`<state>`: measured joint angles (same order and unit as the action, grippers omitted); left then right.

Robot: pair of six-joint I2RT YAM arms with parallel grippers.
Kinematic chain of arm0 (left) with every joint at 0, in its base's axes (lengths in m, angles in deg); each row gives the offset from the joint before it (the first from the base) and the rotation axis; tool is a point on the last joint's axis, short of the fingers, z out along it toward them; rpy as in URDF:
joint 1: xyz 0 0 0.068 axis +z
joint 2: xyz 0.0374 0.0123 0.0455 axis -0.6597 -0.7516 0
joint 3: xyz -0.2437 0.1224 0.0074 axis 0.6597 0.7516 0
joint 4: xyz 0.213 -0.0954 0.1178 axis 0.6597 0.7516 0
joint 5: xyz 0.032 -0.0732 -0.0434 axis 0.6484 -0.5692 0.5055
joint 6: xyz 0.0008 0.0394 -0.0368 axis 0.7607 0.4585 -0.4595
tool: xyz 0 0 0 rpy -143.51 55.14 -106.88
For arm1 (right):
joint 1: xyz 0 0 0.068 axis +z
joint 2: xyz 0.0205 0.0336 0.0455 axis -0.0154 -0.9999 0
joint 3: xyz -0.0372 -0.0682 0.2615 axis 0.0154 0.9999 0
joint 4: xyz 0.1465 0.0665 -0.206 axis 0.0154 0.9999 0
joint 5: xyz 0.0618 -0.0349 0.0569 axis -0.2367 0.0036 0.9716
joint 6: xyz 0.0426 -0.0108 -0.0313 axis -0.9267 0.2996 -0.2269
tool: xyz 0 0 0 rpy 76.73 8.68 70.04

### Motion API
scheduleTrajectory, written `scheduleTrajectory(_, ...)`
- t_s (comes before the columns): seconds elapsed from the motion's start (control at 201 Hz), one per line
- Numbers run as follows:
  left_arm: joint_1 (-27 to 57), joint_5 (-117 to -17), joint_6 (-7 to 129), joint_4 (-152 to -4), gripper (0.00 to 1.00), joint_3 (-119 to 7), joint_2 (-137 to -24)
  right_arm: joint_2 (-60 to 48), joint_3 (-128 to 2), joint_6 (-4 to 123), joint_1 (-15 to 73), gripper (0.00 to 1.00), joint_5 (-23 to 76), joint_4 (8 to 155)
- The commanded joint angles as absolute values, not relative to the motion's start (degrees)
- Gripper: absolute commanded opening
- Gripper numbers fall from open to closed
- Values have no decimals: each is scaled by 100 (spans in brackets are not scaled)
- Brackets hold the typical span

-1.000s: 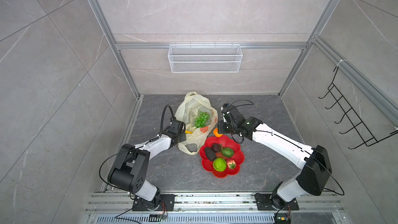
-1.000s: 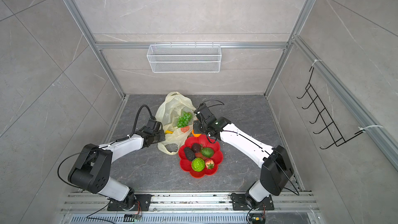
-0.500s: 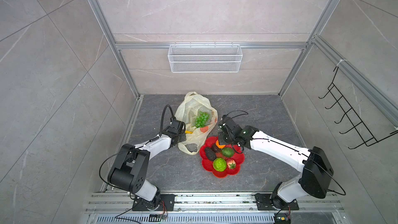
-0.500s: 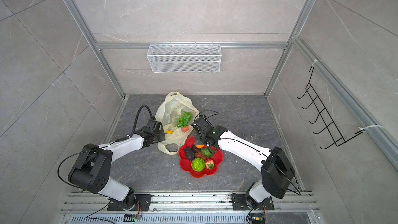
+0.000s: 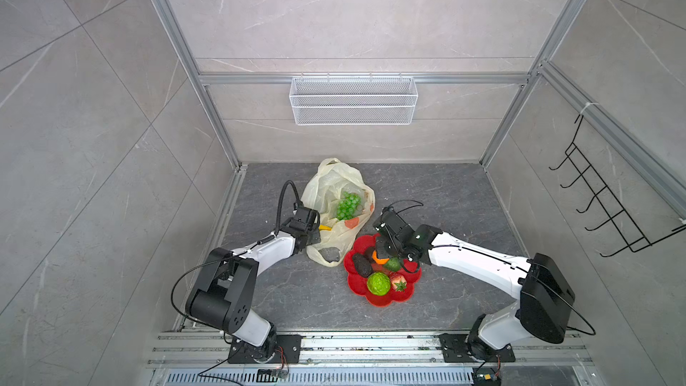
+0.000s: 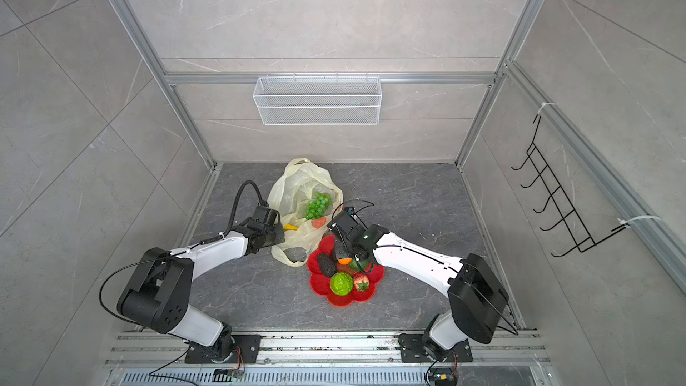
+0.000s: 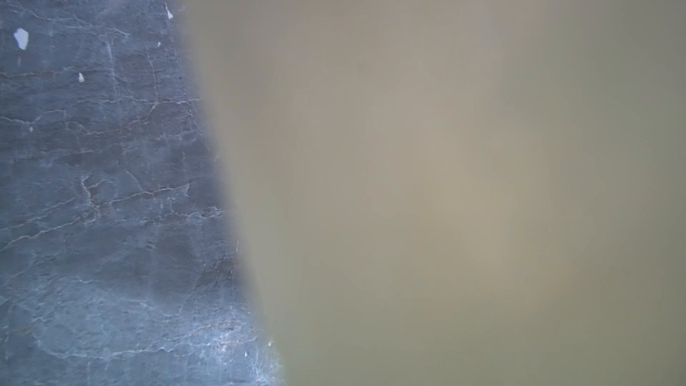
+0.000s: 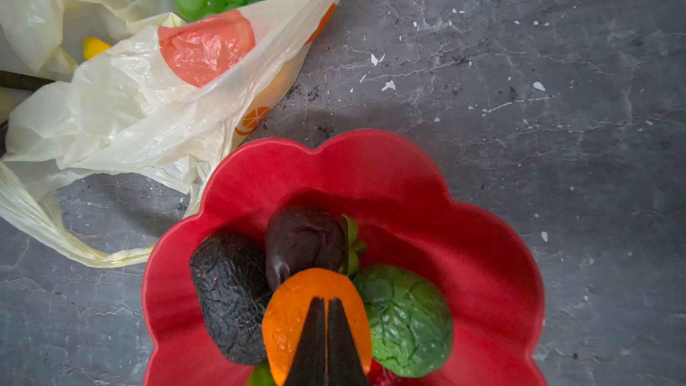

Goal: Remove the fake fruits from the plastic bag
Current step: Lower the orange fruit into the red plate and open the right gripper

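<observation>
Left gripper point(image 5: 316, 231) jaws closed, pinching plastic bag point(image 5: 329, 180) edge. Right gripper point(image 8: 326, 304) jaws nearly together, clamped on orange point(image 8: 291, 315) over red plate point(image 8: 371, 168).

Left arm point(image 5: 260, 250) stretched out low, reaching forward and inward, wrist about level; my left fingers point(image 5: 313, 237) are closed, their tips buried out of sight. Right arm point(image 5: 467, 258) comes in from the opposite side, elbow low, wrist tipped steeply down, and my right fingers point(image 8: 311, 343) are pinched almost flush together, tips on the orange point(image 8: 289, 313) they grip.
</observation>
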<state>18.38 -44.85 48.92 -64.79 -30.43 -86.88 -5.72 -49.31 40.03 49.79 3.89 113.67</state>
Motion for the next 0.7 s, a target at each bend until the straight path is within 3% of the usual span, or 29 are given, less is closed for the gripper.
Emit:
scheduleTrajectory(0.0, 1825, -4406, 5023, -6527, 0, -3124, -8630, -679, -4838, 3850, 5084, 0, 297, 11359)
scheduleTrajectory(0.388, 1825, -4410, 5028, -6534, 0, -3124, -8639, -785, -4901, 3827, 5266, 0, 5, 11658)
scheduleTrajectory(0.692, 1820, -4367, 5029, -6535, 0, -3120, -8634, -734, -5139, 3930, 5283, 37, -108, 11781)
